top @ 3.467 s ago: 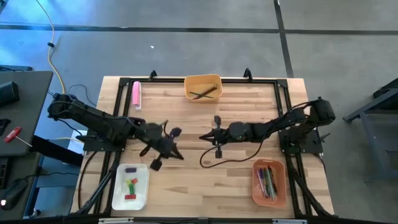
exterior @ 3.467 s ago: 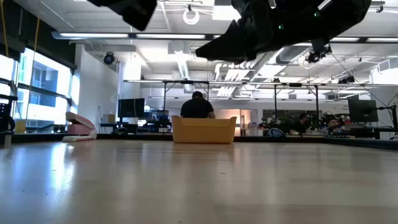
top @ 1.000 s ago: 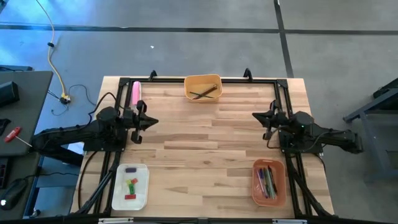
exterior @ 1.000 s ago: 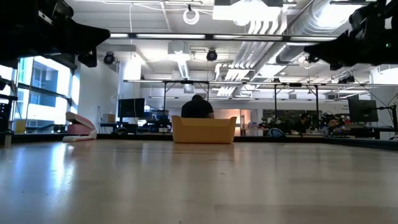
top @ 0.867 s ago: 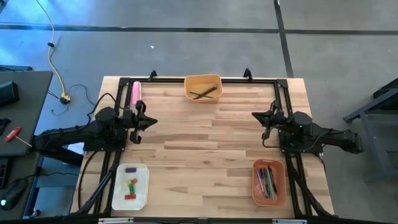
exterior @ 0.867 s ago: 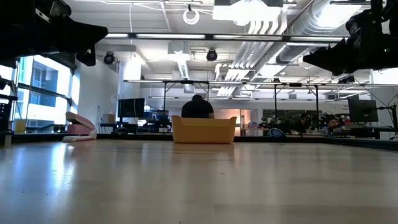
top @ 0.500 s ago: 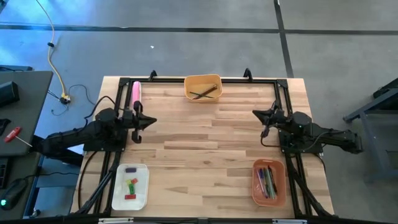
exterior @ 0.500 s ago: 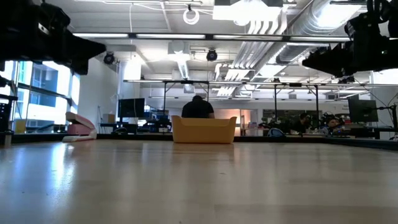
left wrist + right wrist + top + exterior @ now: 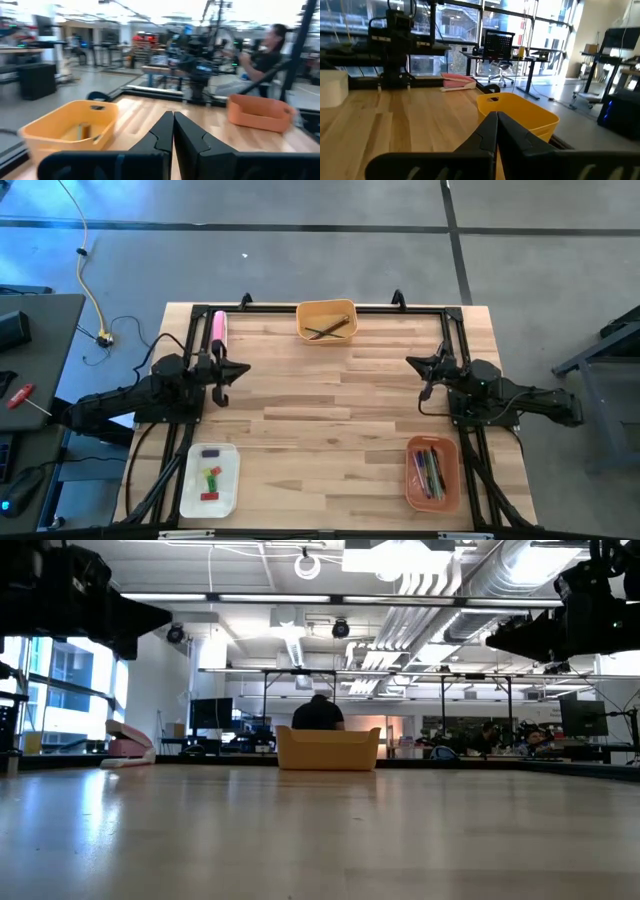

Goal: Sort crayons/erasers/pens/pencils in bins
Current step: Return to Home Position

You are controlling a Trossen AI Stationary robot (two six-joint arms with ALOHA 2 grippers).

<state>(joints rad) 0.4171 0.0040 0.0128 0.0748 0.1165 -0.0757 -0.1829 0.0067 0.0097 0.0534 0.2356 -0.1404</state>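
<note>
My left gripper (image 9: 228, 371) is shut and empty, above the table near its left edge; its fingers meet in the left wrist view (image 9: 173, 122). My right gripper (image 9: 420, 370) is shut and empty, near the right edge (image 9: 496, 122). The yellow-orange bin (image 9: 327, 320) at the far middle holds dark pencils (image 9: 330, 330). The white bin (image 9: 209, 480) at the near left holds red, green and dark erasers (image 9: 210, 478). The salmon bin (image 9: 432, 472) at the near right holds several bright pens (image 9: 431, 470).
A thick pink bar (image 9: 219, 332) lies at the far left of the table, beyond my left gripper. A black frame rail (image 9: 320, 307) runs along the table's far edge. People sit in the room beyond (image 9: 318, 712). Bare wood lies between the arms (image 9: 330, 400).
Both arms have drawn back from the middle of the table, the left toward the left edge and the right toward the right edge. In the last second my left gripper has gone slightly further toward the left edge. The bins and their contents have stayed put.
</note>
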